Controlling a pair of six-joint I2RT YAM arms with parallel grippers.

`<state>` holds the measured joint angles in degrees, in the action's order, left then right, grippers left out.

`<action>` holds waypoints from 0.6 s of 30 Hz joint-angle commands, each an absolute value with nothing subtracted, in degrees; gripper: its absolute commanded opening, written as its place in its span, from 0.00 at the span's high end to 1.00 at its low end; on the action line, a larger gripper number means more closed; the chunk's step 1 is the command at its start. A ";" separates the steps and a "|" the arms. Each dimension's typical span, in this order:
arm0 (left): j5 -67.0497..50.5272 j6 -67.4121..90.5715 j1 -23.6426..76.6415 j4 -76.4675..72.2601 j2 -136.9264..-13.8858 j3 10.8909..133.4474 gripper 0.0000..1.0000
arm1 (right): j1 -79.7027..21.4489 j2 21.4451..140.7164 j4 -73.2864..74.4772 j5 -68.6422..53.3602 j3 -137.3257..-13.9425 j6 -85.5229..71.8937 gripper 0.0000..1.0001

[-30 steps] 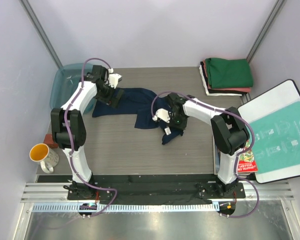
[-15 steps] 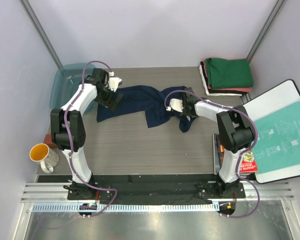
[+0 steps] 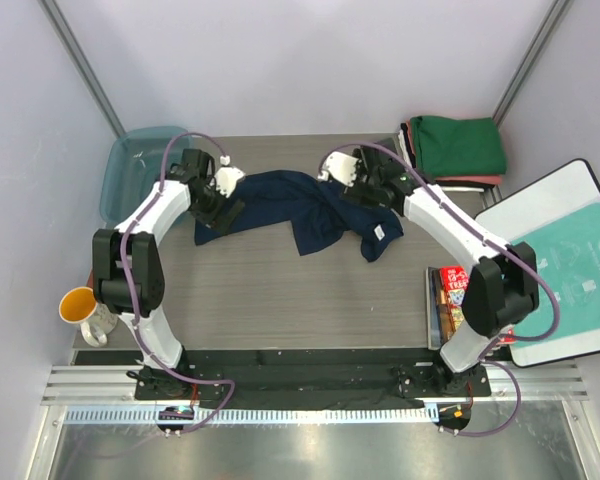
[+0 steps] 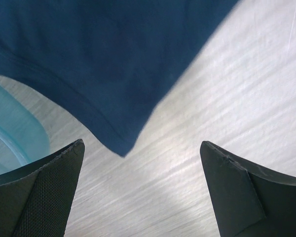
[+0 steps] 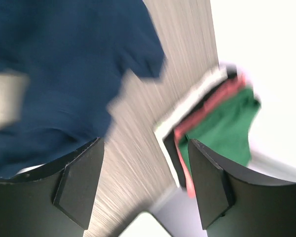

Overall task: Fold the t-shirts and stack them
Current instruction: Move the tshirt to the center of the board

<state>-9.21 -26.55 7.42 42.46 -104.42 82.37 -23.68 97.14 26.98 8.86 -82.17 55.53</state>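
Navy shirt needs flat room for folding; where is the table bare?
Widest bare table: in front of the navy shirt, toward the near edge. A thin strip lies behind it. Crowded: folded stack and white board right, blue bin left.

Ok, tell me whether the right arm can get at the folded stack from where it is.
Probably yes. The right gripper is open and empty, the folded stack lies close by in the far right corner, and only bare table shows between them.

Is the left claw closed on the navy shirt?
No, the left claw stands open, its fingers wide apart, neither touching the navy shirt.
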 commanded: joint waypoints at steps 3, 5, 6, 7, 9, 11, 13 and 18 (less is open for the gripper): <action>-8.79 -37.52 7.47 37.63 -98.44 74.19 0.00 | -33.56 95.53 36.13 -3.34 -77.79 52.48 0.26; -7.30 -40.32 7.56 35.61 -97.82 71.11 0.00 | -34.71 98.59 35.95 -3.78 -78.13 51.60 0.26; -6.42 -41.12 7.73 34.81 -97.47 70.15 0.00 | -35.33 99.92 35.69 -3.87 -78.57 51.24 0.26; -4.94 -42.18 7.73 34.02 -97.47 68.57 0.00 | -35.42 101.15 35.34 -3.78 -79.71 50.20 0.26; -3.78 -44.20 7.91 32.00 -97.64 67.33 0.00 | -35.42 104.58 34.02 -3.69 -80.94 49.14 0.26; -2.90 -45.08 7.91 30.42 -97.91 66.10 0.00 | -35.51 107.38 33.40 -4.04 -82.17 48.43 0.26; -2.46 -46.40 8.00 29.71 -98.35 65.48 0.00 | -35.51 108.80 32.61 -4.57 -82.70 48.16 0.27; -0.53 -47.63 8.00 27.95 -99.31 65.04 0.00 | -36.03 111.70 32.61 -7.11 -83.67 47.55 0.27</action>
<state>-2.59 -44.64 7.84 32.42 -99.79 65.17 -35.51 111.74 33.87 -3.97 -79.72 49.17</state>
